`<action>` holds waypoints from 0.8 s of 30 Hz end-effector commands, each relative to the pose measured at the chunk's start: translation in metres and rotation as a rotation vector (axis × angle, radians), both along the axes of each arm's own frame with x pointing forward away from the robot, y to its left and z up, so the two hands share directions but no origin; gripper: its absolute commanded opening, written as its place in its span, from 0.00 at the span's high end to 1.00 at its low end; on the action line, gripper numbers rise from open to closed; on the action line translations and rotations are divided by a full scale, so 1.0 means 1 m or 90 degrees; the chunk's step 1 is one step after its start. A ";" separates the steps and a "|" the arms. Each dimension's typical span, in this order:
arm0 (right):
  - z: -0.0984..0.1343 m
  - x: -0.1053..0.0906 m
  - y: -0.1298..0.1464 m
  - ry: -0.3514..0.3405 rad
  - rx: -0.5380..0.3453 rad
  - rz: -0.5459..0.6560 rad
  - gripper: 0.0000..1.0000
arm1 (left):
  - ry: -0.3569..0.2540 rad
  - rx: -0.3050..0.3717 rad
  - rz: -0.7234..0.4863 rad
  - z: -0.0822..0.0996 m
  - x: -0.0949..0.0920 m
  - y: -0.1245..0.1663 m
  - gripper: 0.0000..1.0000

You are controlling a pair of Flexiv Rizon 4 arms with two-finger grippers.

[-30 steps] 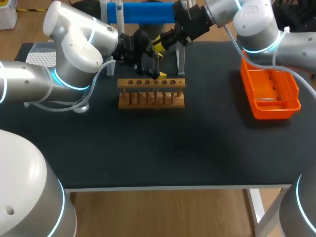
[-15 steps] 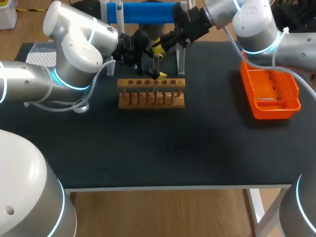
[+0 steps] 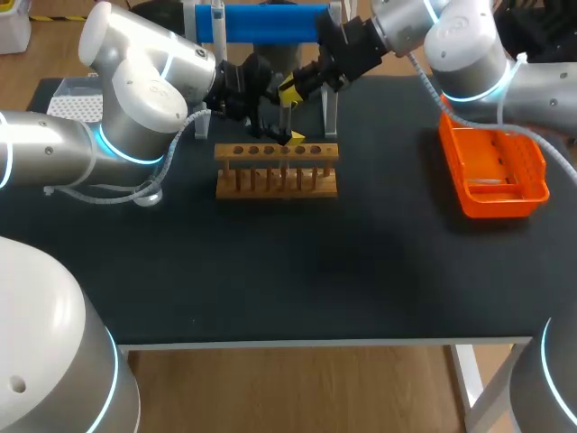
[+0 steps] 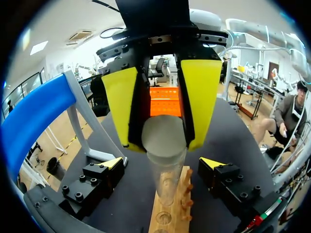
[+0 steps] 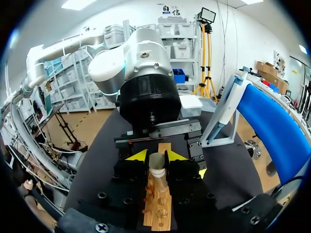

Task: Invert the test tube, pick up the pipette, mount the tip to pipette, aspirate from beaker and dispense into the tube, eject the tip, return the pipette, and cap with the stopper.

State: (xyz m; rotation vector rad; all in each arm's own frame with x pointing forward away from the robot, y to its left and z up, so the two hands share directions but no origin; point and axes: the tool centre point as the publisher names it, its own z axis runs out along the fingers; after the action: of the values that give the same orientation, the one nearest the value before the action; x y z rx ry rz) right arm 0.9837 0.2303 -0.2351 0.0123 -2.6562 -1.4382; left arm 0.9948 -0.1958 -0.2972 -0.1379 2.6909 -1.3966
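Observation:
A clear test tube [image 3: 285,115] stands upright over the wooden rack [image 3: 277,153], its lower end at a rack hole. My right gripper [image 3: 288,87] comes in from the back right and is shut on the tube's upper end [image 5: 156,163]. In the left wrist view, its big yellow fingers [image 4: 200,99] clamp the tube [image 4: 165,145] above the rack [image 4: 170,216]. My left gripper [image 3: 279,133] is low at the rack. It is wide open [image 4: 163,163], with one tip on each side of the tube and neither touching it. The rack [image 5: 158,213] lies under my right gripper [image 5: 157,156].
An orange tray [image 3: 494,171] sits at the right. A blue stand bar [image 3: 261,23] on grey-white legs spans the back, just behind the rack. A white perforated box [image 3: 72,106] is at the back left. Something small and clear [image 3: 149,194] lies under my left arm.
My right wrist has barely moved. The tube stays over the rack, and the left arm has not moved.

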 end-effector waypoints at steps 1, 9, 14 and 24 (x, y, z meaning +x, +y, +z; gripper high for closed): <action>-0.004 0.000 -0.001 -0.002 -0.009 0.002 1.00 | 0.002 0.002 -0.002 0.001 0.001 0.000 0.00; -0.009 -0.001 -0.004 -0.005 -0.013 -0.007 0.00 | 0.002 0.002 -0.002 0.001 0.001 0.000 0.00; -0.005 0.001 -0.009 -0.014 0.017 -0.012 0.00 | 0.002 0.002 -0.002 0.001 0.001 0.000 0.00; 0.008 0.004 -0.021 -0.044 0.130 -0.019 0.22 | 0.002 0.002 -0.002 0.001 0.001 0.000 0.00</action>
State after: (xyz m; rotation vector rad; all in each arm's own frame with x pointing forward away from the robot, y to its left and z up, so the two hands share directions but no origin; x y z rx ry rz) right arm 0.9947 0.2148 -0.2237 0.0384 -2.6014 -1.6578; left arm 0.9948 -0.1958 -0.2971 -0.1379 2.6908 -1.3967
